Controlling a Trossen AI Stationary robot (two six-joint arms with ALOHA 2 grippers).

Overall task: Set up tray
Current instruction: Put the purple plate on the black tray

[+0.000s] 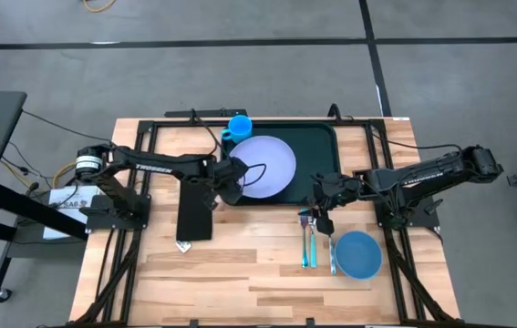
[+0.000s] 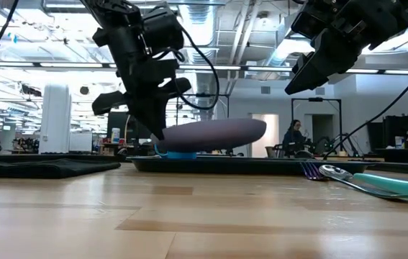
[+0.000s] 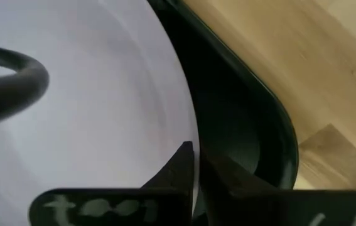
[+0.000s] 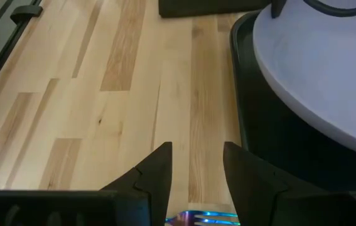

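The dark six-joint left arm is reaching in from the left side of the table, its left gripper [image 1: 232, 185] angled downward with the fingers [image 3: 181, 166] pinching closed on the rim of a pale lavender round plate [image 1: 265, 166]. The dark right arm is stretching in from the right, its right gripper [image 1: 323, 219] hanging raised with its fingers [image 4: 154, 169] standing apart, gripping nothing.
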